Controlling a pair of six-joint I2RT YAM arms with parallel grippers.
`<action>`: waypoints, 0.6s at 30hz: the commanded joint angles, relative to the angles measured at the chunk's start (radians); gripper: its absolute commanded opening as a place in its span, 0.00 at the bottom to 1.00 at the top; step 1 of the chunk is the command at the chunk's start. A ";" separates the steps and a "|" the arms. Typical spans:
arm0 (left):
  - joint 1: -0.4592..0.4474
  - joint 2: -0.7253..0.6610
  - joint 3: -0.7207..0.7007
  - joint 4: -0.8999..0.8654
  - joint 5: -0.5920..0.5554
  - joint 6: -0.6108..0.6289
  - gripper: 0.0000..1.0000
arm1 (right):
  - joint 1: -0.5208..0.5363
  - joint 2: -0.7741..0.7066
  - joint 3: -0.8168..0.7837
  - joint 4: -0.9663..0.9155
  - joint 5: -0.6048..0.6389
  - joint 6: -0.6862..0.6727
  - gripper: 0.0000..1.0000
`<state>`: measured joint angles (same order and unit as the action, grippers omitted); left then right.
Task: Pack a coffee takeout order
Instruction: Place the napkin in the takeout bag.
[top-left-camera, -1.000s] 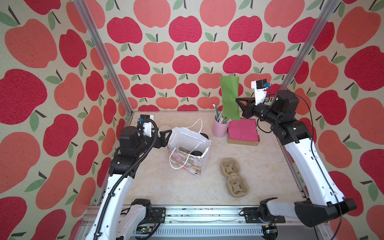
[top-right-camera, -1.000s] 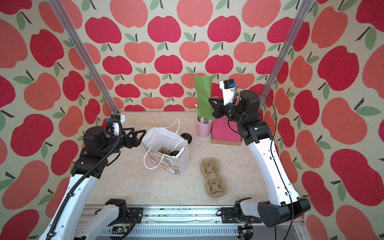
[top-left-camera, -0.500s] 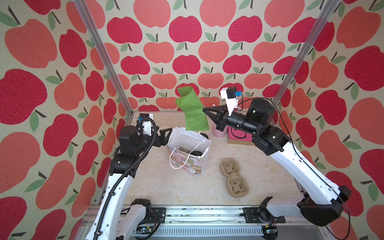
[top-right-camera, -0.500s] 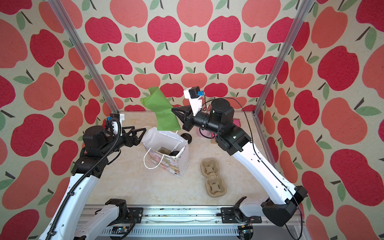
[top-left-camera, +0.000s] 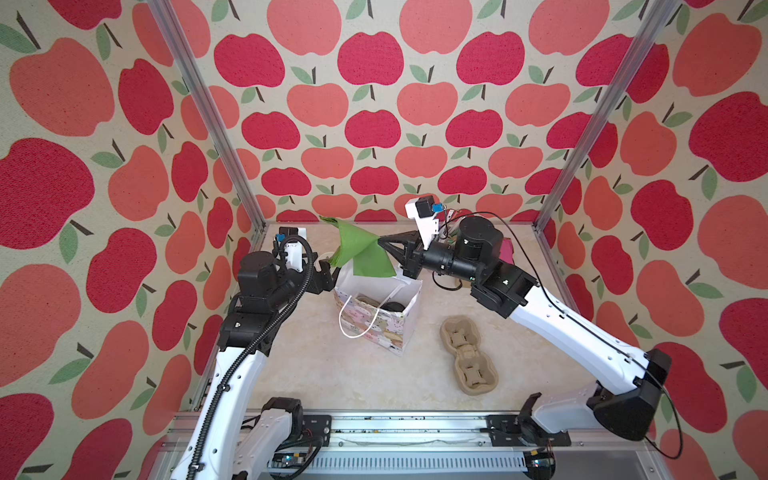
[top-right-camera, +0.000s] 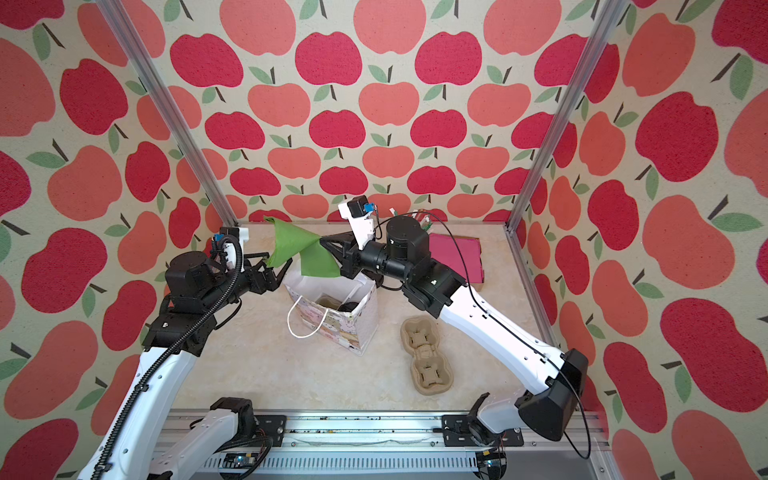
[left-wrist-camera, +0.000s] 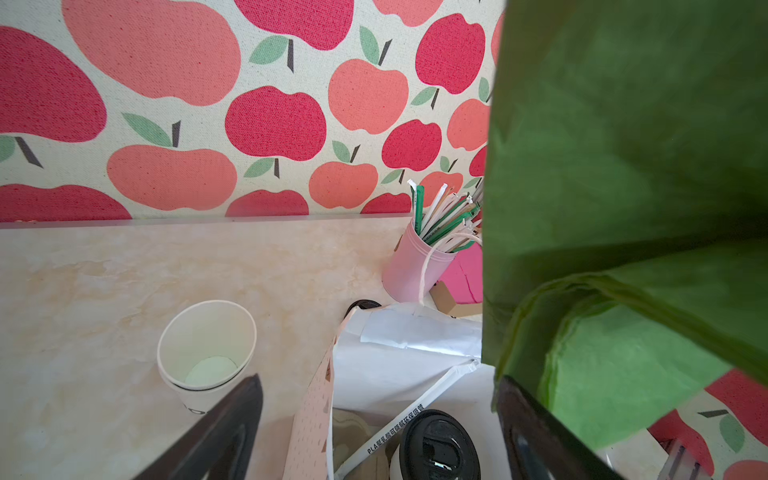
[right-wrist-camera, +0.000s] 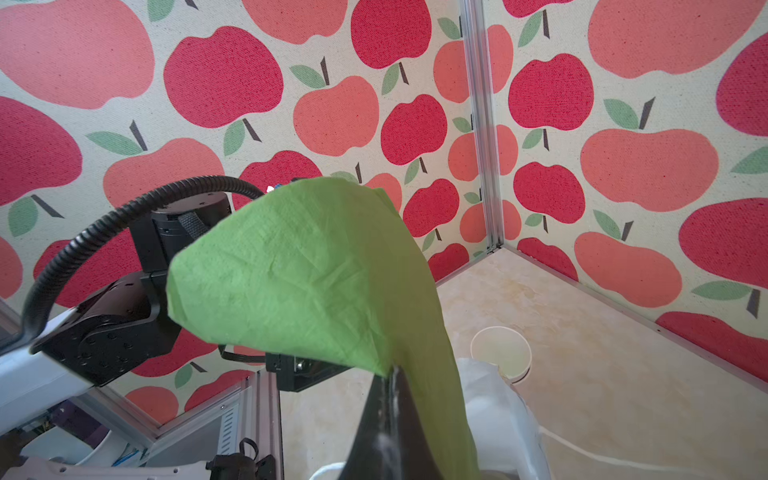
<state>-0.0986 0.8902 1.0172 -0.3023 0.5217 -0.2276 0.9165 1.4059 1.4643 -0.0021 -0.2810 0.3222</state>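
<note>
- The green napkin (top-left-camera: 365, 254) (top-right-camera: 308, 254) is clamped by the middle of one long edge in the right gripper (top-left-camera: 381, 239) (top-right-camera: 322, 240). In the right wrist view its fingers (right-wrist-camera: 386, 419) are pressed tight together on the paper.
- From those fingertips the napkin (right-wrist-camera: 307, 270) fans outward and droops over the mouth of the white gift bag (top-left-camera: 388, 330) (top-right-camera: 338, 326), which stands just below them.
- The napkin's far fold reaches the left gripper (top-left-camera: 326, 272) (top-right-camera: 277, 270), whose jaws are spread wide and hold nothing.
- In the left wrist view the napkin (left-wrist-camera: 623, 166) hangs beside and above one finger (left-wrist-camera: 528, 428); I cannot tell whether they touch.
- Between the left fingers, down in the bag, sit a black-lidded cup (left-wrist-camera: 440, 446) and a wrapped straw (left-wrist-camera: 415, 415).
- An empty paper cup (left-wrist-camera: 208, 345) stands outside the other left finger.
- Beyond the bag are a pink straw holder (left-wrist-camera: 415, 266) and pink napkins (top-right-camera: 457, 253).
- A tan pulp carrier (top-left-camera: 467, 353) (top-right-camera: 426, 359) lies on the table well apart from both grippers.
</note>
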 joint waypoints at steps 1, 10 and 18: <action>-0.001 -0.012 0.018 -0.001 -0.003 -0.003 0.90 | 0.007 0.010 -0.028 0.064 0.017 0.037 0.00; 0.000 -0.010 0.014 -0.001 -0.008 0.001 0.90 | 0.007 0.025 -0.091 0.102 0.023 0.076 0.00; -0.001 -0.020 0.011 -0.006 -0.016 0.003 0.90 | 0.007 0.029 -0.149 0.147 0.018 0.122 0.00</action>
<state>-0.0986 0.8898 1.0168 -0.3027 0.5201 -0.2272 0.9165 1.4322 1.3376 0.0975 -0.2703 0.4107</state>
